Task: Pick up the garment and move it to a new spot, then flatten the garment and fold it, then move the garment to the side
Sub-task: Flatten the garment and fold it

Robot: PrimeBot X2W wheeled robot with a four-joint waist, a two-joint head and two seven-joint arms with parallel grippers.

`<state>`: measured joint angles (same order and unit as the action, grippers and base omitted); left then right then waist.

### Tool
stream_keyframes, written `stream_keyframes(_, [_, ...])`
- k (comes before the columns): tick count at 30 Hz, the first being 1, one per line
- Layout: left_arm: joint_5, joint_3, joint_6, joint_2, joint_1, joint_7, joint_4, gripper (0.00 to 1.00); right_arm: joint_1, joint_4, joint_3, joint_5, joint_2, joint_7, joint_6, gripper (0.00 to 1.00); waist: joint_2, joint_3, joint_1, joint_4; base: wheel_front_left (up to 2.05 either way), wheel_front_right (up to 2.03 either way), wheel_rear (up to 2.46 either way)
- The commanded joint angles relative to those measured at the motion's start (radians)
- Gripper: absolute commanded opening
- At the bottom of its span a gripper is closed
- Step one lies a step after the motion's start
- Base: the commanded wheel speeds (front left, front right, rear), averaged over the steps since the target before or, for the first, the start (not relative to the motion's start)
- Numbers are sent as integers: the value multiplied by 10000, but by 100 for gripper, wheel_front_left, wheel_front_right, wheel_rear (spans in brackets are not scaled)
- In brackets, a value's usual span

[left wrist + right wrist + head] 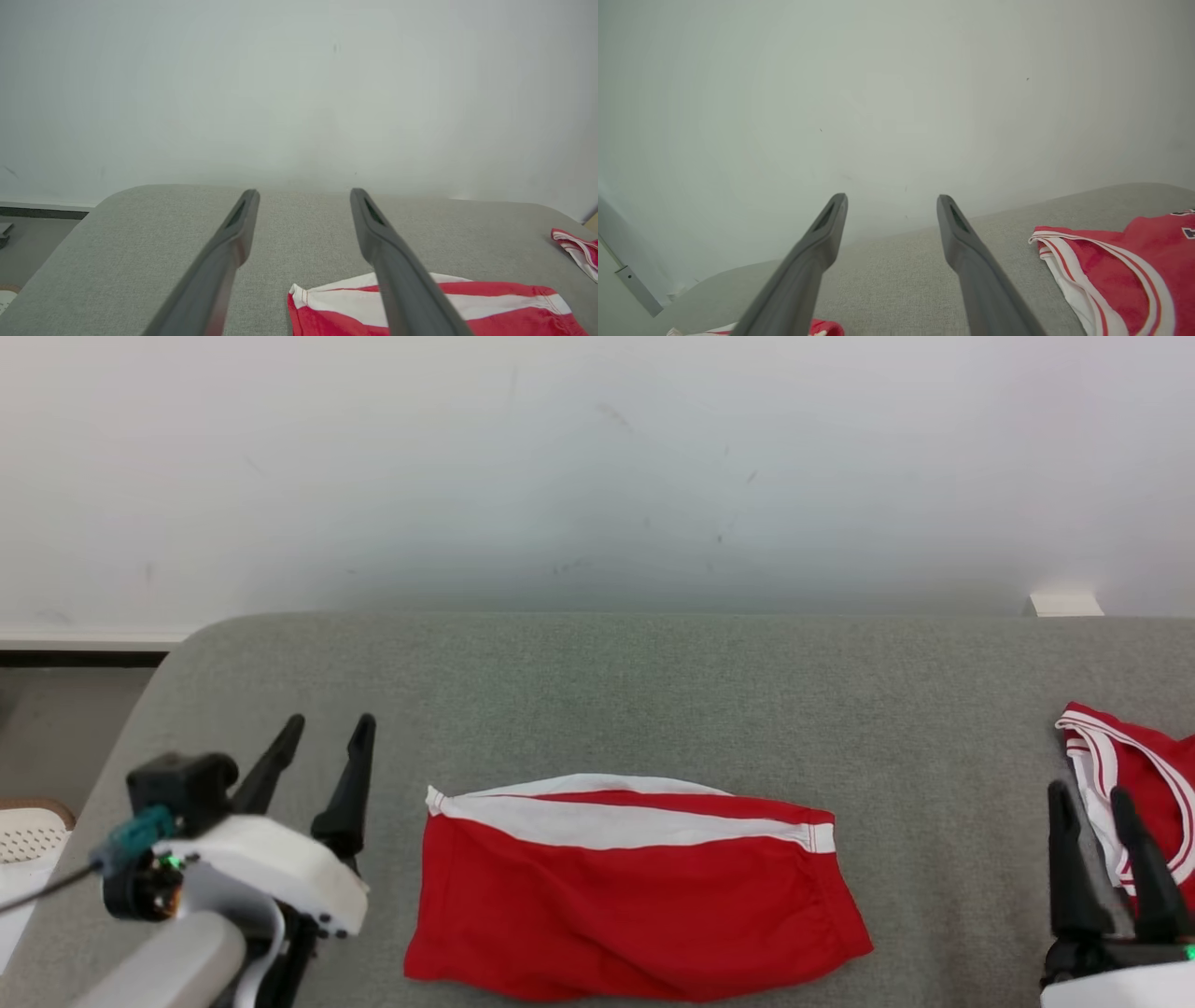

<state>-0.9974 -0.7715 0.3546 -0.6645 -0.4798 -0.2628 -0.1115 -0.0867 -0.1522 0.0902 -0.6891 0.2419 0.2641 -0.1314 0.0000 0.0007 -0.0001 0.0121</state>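
A pale wall (597,476) is seen behind a grey fabric-covered table (653,691). A red garment (635,905) with a white band is laid flat on the near middle of the table, between the two grippers and touched by neither. A second red-and-white garment (1148,775) is bunched at the table's right edge, partly hidden behind the right gripper (1088,790). The left gripper (331,719) is seen just left of the red garment, its jaws spread wide and empty. The right gripper's jaws are likewise parted, with nothing gripped.
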Motion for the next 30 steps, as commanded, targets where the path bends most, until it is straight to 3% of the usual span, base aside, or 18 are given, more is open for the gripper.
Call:
stream_keyframes(1, [188,138,21,47,289,-8,14,100,191,87,-54,227,-17,-10,19,100,0,-2,1,-12,0,0,0])
stream_keyframes(3, [914,1112,24,562,1104,-11,171,100,523,351,-326,809,-492,-11,19,100,0,-11,1,-75,0,0,0])
stream_keyframes(6, [2096,2272,-323,1291,2264,-11,442,100,980,377,-519,1556,-980,-9,19,100,0,-69,1,-221,0,0,0])
stream_keyframes(12, [4085,4158,-1147,2815,4313,-13,886,100,1529,60,-499,2549,-1341,-20,19,100,0,-229,1,-414,0,0,0])
stream_keyframes(21, [5516,5366,-2948,4404,4650,-11,-38,100,642,-829,66,2986,-1463,-1008,19,100,0,-208,1,-150,0,0,0])
stream_keyframes(30, [6291,5898,-3931,5266,4347,-9,-977,100,-933,-2581,946,3278,-1590,-2673,19,100,0,-186,1,329,0,0,0])
